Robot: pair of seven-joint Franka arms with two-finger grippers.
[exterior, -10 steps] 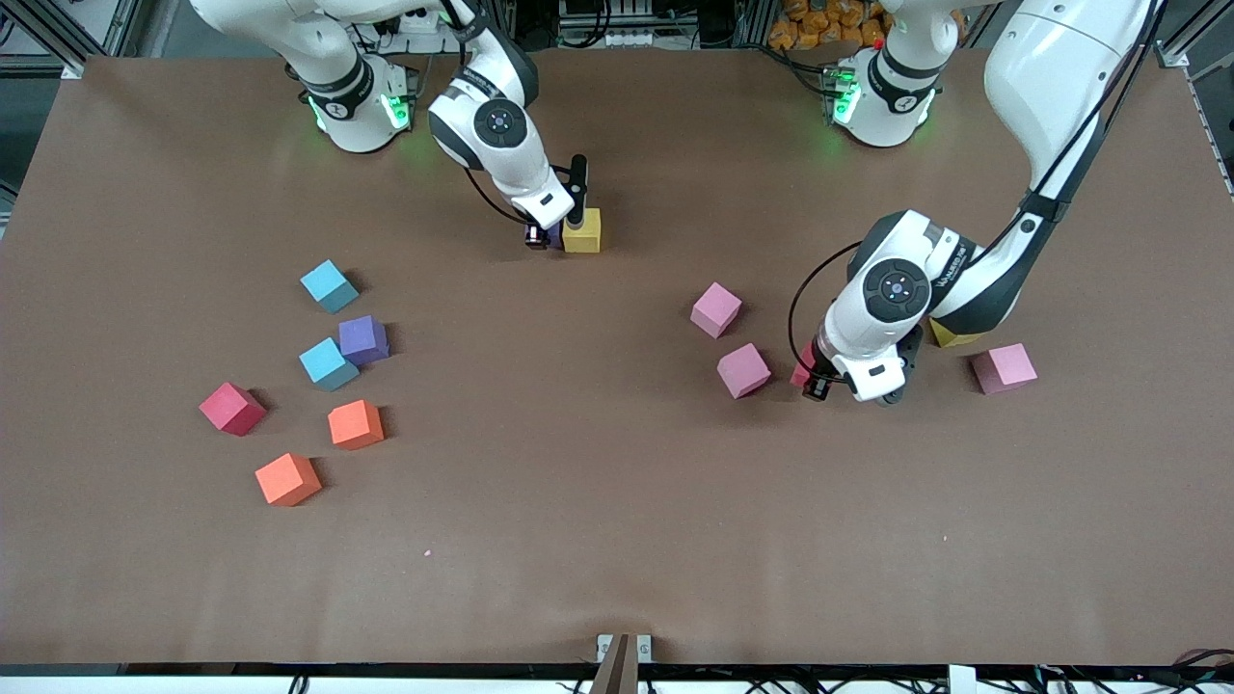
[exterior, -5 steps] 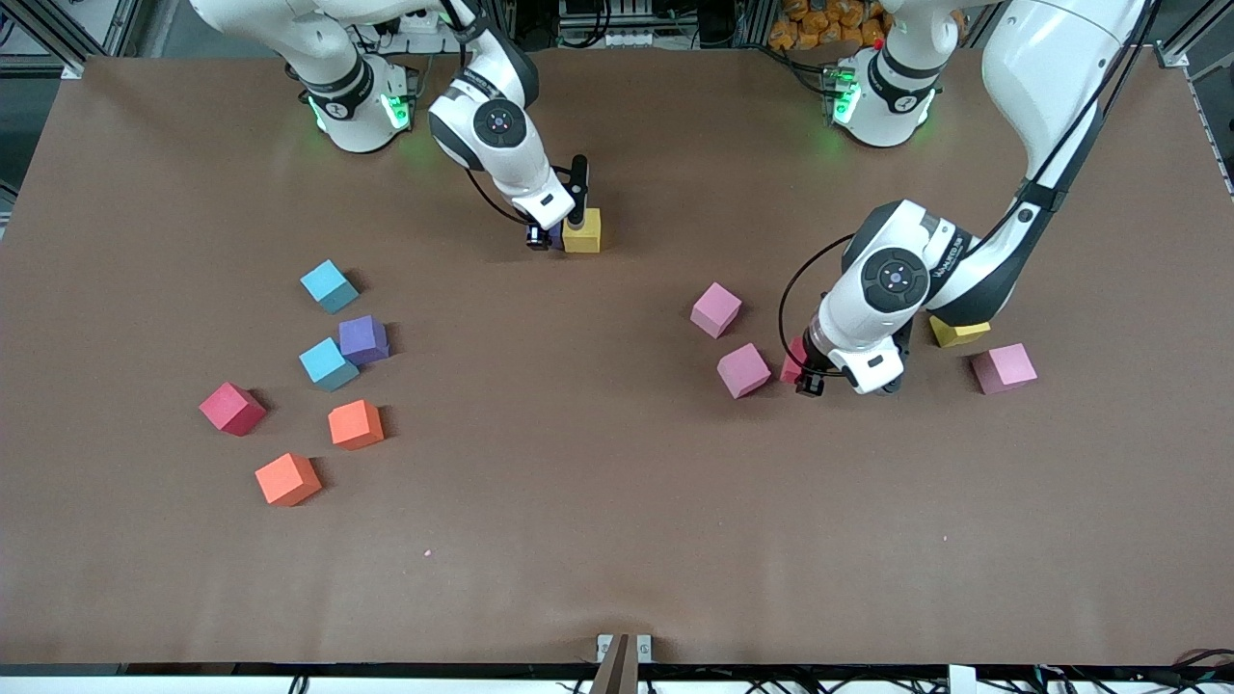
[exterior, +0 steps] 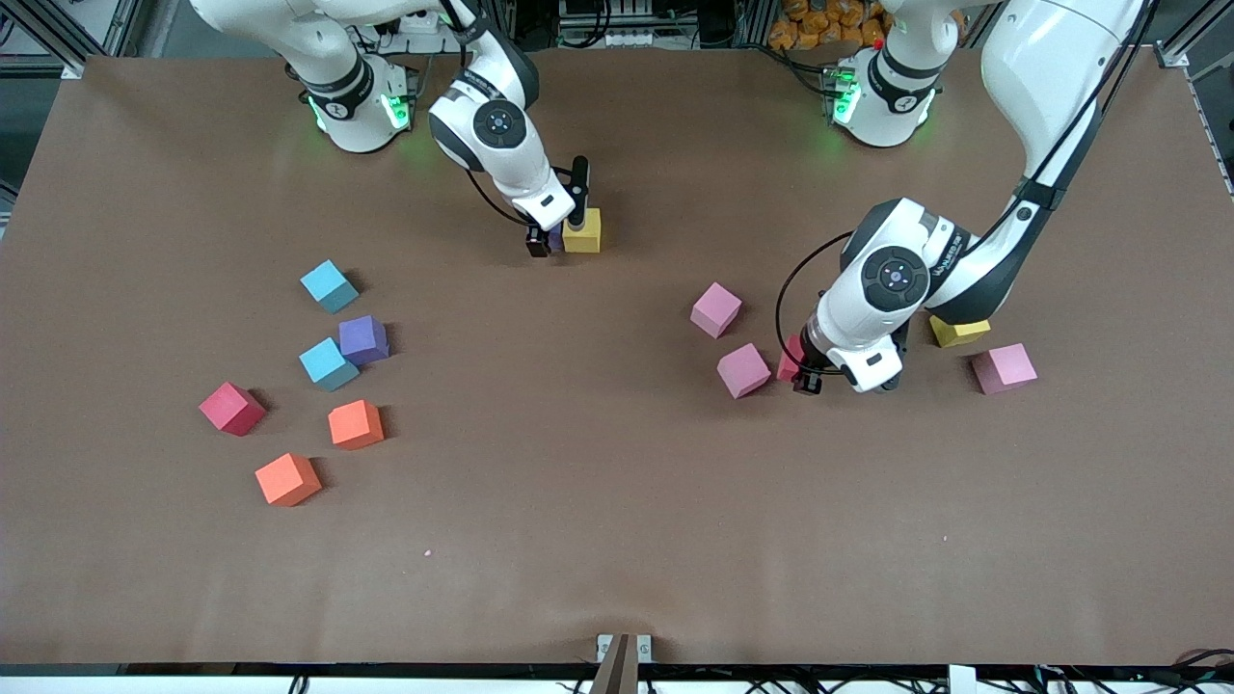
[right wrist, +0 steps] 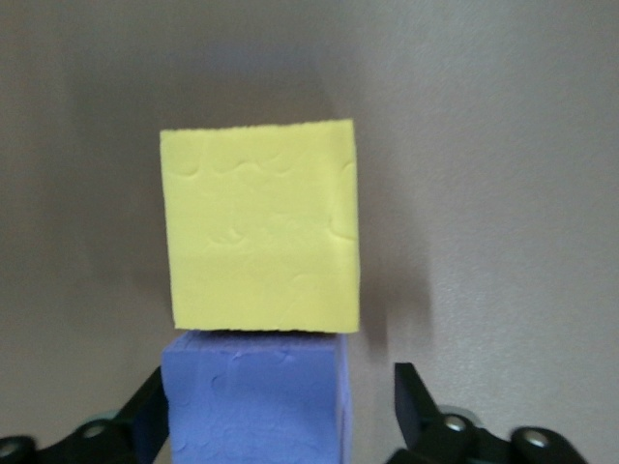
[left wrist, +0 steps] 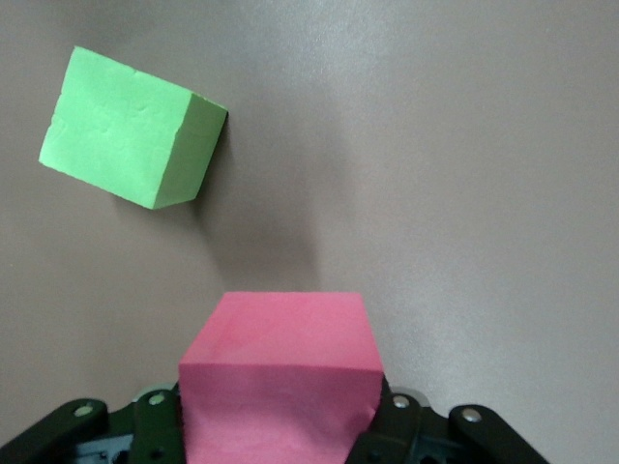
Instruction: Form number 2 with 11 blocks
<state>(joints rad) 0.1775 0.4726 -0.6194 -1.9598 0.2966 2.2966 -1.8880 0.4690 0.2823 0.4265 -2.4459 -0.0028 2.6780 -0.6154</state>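
Observation:
My right gripper (exterior: pixel 561 231) stands open around a purple block (right wrist: pixel 253 396) on the table. That block touches a yellow block (exterior: pixel 582 231) near the robots' bases. A gap shows between one finger (right wrist: pixel 416 396) and the purple block. My left gripper (exterior: pixel 808 364) is shut on a pink-red block (left wrist: pixel 280 377), over the table beside a pink block (exterior: pixel 743 370). In the left wrist view a green block (left wrist: pixel 131 130) lies on the table past the held one. No number 2 shape shows.
Two more pink blocks (exterior: pixel 715 309) (exterior: pixel 1004 368) and a yellow one (exterior: pixel 958 331) lie round the left arm. Toward the right arm's end lie two light blue blocks (exterior: pixel 329 285) (exterior: pixel 328 363), a purple (exterior: pixel 363 339), a red (exterior: pixel 232 409) and two orange (exterior: pixel 356 424) (exterior: pixel 287 479).
My left gripper has carried the pink-red block a little toward the pink blocks. The right gripper's fingers have opened off the purple block, which stays against the yellow one.

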